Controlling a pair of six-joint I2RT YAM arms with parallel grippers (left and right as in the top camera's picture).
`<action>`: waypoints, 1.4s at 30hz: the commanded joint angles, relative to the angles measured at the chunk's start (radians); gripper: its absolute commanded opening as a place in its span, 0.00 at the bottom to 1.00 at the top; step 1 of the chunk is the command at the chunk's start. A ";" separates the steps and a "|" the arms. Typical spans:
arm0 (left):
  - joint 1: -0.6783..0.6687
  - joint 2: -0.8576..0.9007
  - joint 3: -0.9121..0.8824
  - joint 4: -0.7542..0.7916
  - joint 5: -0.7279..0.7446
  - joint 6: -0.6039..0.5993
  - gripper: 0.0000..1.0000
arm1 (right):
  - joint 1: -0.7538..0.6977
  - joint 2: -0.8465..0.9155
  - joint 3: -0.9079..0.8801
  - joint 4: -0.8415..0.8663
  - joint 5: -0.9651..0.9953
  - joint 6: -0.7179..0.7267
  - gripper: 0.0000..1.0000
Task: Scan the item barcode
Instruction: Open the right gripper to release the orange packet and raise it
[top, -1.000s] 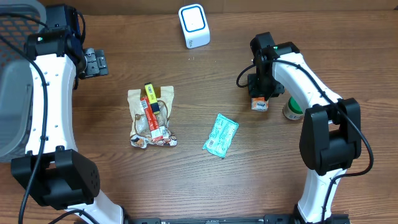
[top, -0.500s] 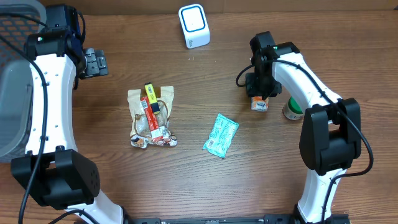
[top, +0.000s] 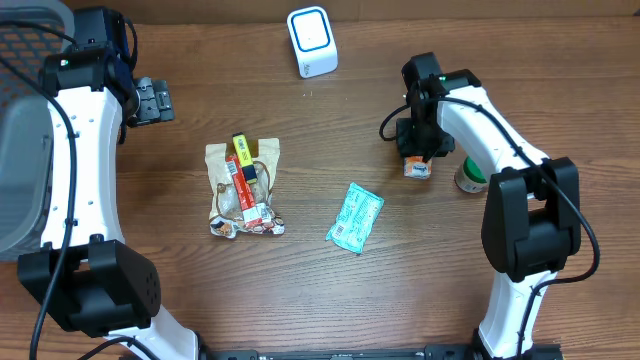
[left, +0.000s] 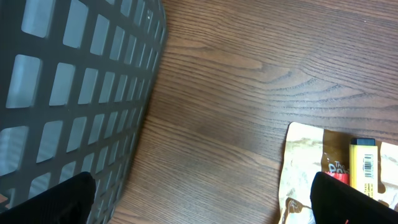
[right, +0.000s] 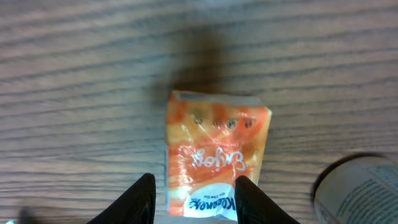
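Hovering above orange packet (right: 214, 140), right gripper (right: 196, 179) stands parted.

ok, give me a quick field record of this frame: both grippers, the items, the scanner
left gripper: open, empty, beside grey basket
right gripper: part open, fingers either side of orange packet
orange packet: flat on table, apart from scanner
scanner: white, at far edge
other items: teal packet mid-table; snack bag with yellow and red items on it; small container right of orange packet
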 joint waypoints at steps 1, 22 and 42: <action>0.002 -0.003 0.016 0.004 -0.006 0.019 1.00 | -0.002 0.001 -0.039 0.012 0.014 0.004 0.43; 0.001 -0.003 0.016 0.004 -0.006 0.019 1.00 | -0.001 -0.005 -0.042 0.058 0.006 0.003 0.43; 0.002 -0.003 0.016 0.004 -0.006 0.019 0.99 | -0.003 -0.011 -0.003 -0.023 0.037 0.004 0.47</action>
